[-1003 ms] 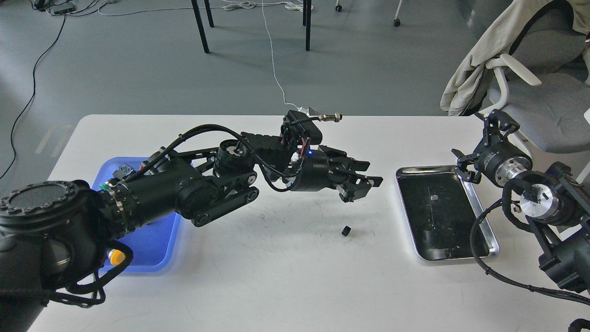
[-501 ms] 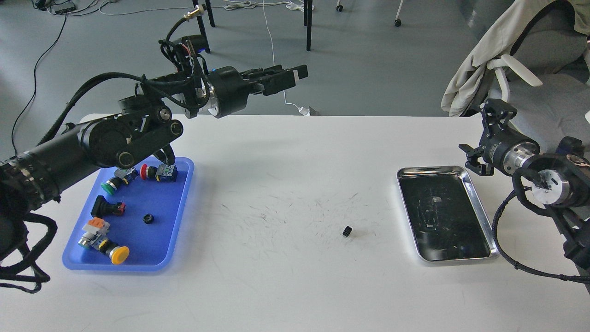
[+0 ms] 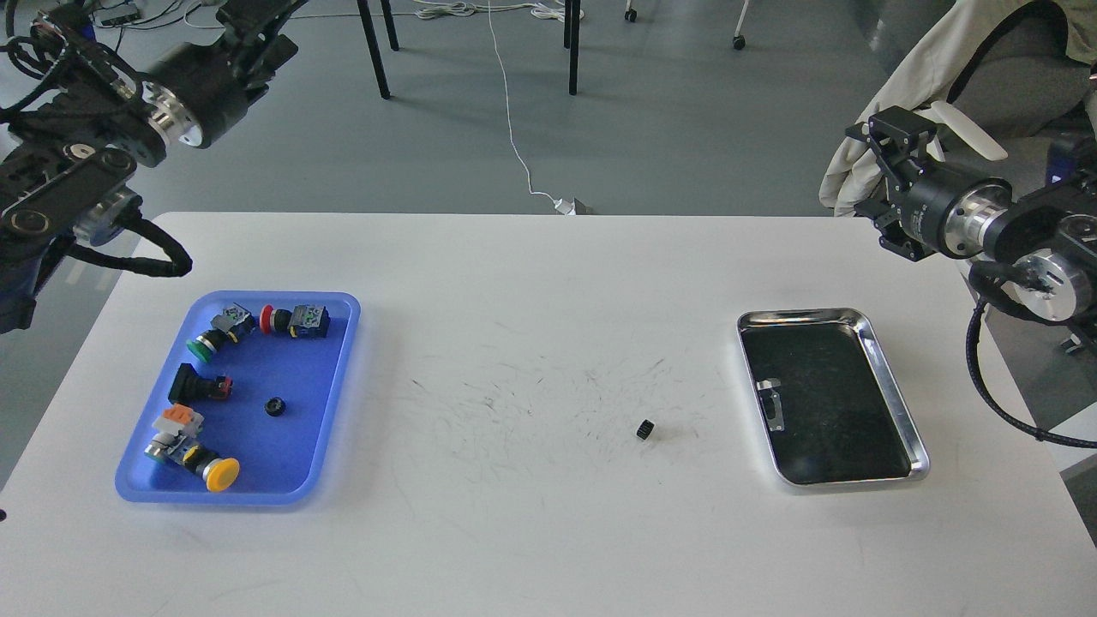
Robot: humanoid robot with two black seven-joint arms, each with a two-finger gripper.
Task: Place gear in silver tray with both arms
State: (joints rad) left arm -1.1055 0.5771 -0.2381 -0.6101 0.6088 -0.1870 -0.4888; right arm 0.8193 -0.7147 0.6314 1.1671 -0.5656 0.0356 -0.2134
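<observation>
A small black gear [image 3: 645,429] lies on the white bench [image 3: 531,548], right of centre and nearer the front edge than the back; it sits well short of the silver tray [image 3: 891,390], which rests by the bench's right edge with its dark mirror-like bottom holding no gear; the two are apart, with scuffed white surface between them. At the bench's left end sits a blue tray [image 3: 338,386] carrying several push-button switches, among them a yellow-capped one [image 3: 221,474] near its front edge, a green one [image 3: 203,345] and a red one [image 3: 268,319] towards its back edge; a second small black ring-shaped part [image 3: 274,407], possibly another gear, lies near the middle of that tray.

The left gripper [image 3: 257,13] is raised off the bench past its back-left corner, cut by the top edge of the view, so I cannot tell whether its fingers are parted; the right gripper [image 3: 883,171] hangs past the back-right corner, above the bench and clear of the silver tray; it is seen dark and from the side, its two fingers spread apart; neither touches the gear.
</observation>
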